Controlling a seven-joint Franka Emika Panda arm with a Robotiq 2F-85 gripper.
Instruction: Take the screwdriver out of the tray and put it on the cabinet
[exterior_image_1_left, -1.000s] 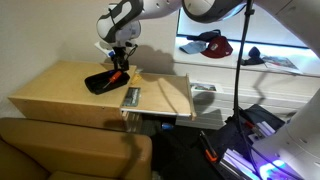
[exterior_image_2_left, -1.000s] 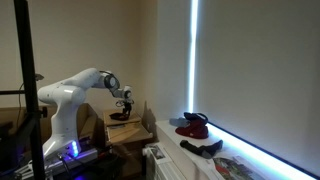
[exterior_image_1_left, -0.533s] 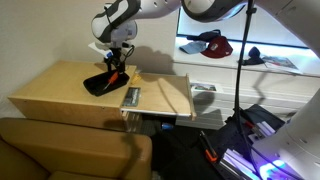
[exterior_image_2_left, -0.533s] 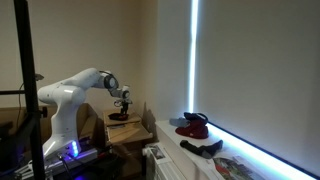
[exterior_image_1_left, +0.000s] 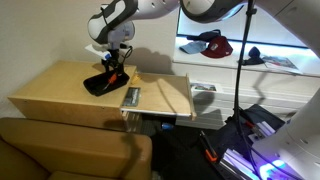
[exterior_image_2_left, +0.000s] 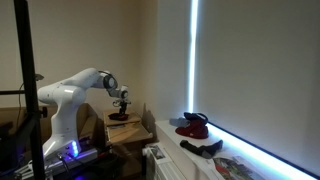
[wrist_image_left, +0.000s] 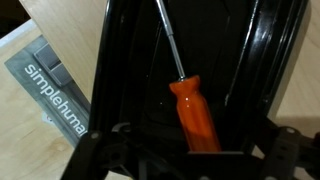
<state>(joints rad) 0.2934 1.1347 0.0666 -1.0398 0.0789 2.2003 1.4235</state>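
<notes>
- At the far left of my wrist view, a grey item printed "simplehuman" (wrist_image_left: 48, 88) lay in the open drawer, just beside the tray (wrist_image_left: 110, 60). I judged that the finger on that side should stay clear of it.
- In the middle, the screwdriver (wrist_image_left: 196, 115) lay inside the tray, its thin shaft pointing away from me and its orange handle nearest.
- My end effector (exterior_image_1_left: 114, 68) hung released with the jaws wide, right above that handle, one finger to each side, touching nothing I could see.
- To pick well, I reckoned I should drop straight down between the tray walls, centre on the handle rather than the shaft, and close across it.
- To the right, past the tray's rim, bare cabinet top offered room for the put-down.
</notes>
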